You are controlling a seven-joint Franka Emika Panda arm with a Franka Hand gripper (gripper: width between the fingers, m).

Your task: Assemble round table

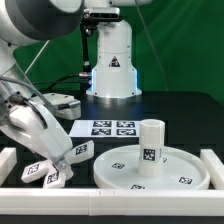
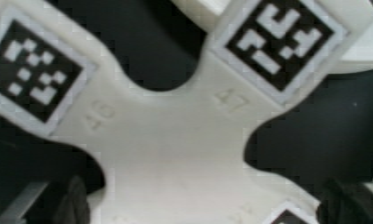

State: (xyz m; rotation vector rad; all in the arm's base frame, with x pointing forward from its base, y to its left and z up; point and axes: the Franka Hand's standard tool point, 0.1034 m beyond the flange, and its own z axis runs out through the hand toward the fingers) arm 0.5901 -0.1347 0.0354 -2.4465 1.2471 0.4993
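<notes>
The arm (image 1: 30, 70) is seen entering from the exterior view's left, bent forward and downward, with the wrist lowered close to the black tabletop (image 1: 190, 120). The pincer (image 1: 55, 155) is held directly over the cross-shaped base (image 1: 78, 151), which lies flat on the tabletop near the white border rail (image 1: 8, 160) at the exterior view's left.

In the wrist view the cross-shaped base (image 2: 165, 130) fills nearly the whole picture, and two of its square tags are shown. The pincer (image 2: 197, 195) is released. Its jaws are spread wide, and one dark fingertip (image 2: 37, 196) is seen at each side of the base. Whether the pads touch the plastic cannot be made out. Nothing is seen to be lifted.

The round disc (image 1: 120, 172) lies flat at the exterior view's right, close beside the base. The cylindrical leg (image 1: 152, 140) stands upright on it. The marker board (image 1: 112, 128) lies behind the disc, in front of the arm's pedestal (image 1: 112, 60).

In the exterior view the middle of the base is hidden by the pincer, and only its tagged arm ends are shown. The ends of the base's arms are cut off in the wrist view, and the fingertips there are blurred.
</notes>
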